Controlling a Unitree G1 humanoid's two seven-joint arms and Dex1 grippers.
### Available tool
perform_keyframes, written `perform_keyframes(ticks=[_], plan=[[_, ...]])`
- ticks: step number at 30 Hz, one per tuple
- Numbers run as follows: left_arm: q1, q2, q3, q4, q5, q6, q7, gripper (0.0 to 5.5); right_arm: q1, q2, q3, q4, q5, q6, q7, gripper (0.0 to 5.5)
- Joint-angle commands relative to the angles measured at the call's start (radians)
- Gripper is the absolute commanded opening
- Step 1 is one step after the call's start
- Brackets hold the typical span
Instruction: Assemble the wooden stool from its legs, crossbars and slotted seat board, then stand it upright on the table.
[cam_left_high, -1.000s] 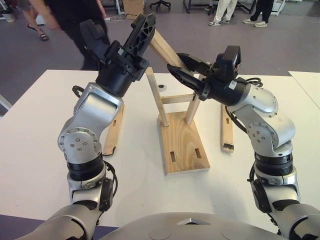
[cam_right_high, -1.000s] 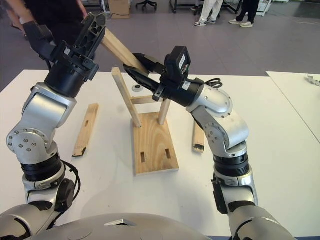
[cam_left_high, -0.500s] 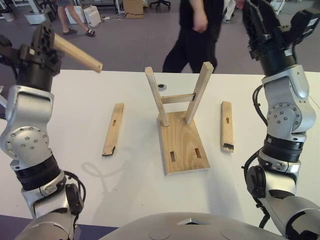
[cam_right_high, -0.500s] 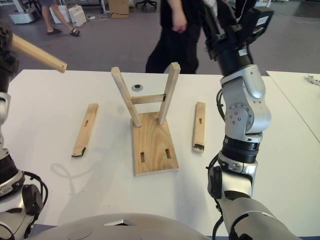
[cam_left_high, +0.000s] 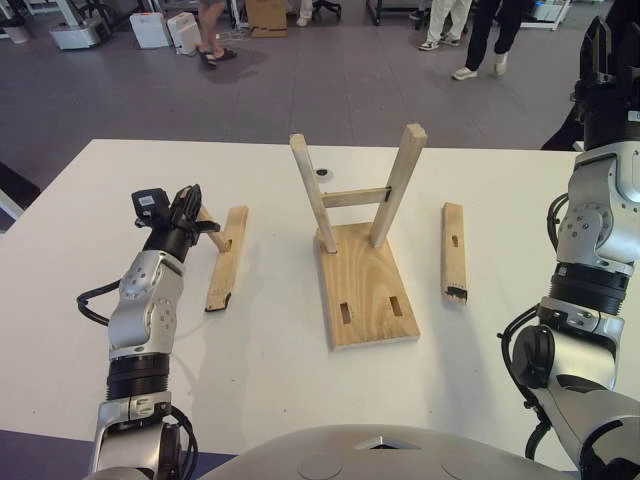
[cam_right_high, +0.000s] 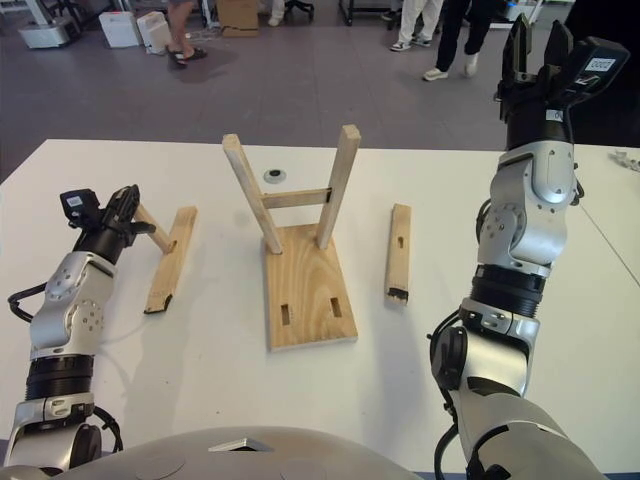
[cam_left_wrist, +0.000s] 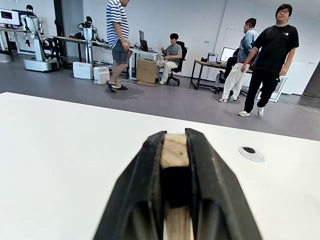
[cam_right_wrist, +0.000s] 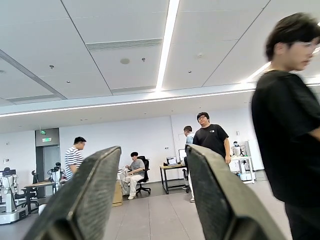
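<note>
The slotted seat board lies flat mid-table. Two legs stand up from its far end, joined by a crossbar. My left gripper is low over the table at the left, shut on a wooden crossbar whose free end rests near a loose slotted wooden piece. A second loose slotted piece lies right of the board. My right gripper is raised high at the right, open, fingers pointing upward with nothing between them.
A round metal grommet sits in the white table behind the stool parts. Another table edge shows at far right. People stand on the floor beyond the far edge.
My left arm has swung down from high on the left to the tabletop, still holding the crossbar. The right arm stays raised and has shifted far to the right.
</note>
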Motion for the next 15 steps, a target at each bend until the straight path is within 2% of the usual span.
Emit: perform_keyframes(ticks=[1,10,15], plan=[[-0.013,-0.017,0.001,0.020,0.039,0.005,-0.006,0.40,0.023,0.004,0.015,0.010,-0.004,-0.002,0.010,2.37],[0.009,-0.064,0.001,-0.062,0.081,0.058,0.045,0.40,0.043,0.001,0.037,0.005,-0.006,0.010,0.013,2.37],[0.047,-0.054,0.001,-0.011,0.144,0.037,0.039,0.40,0.044,-0.003,0.041,0.000,-0.004,0.016,0.013,2.37]])
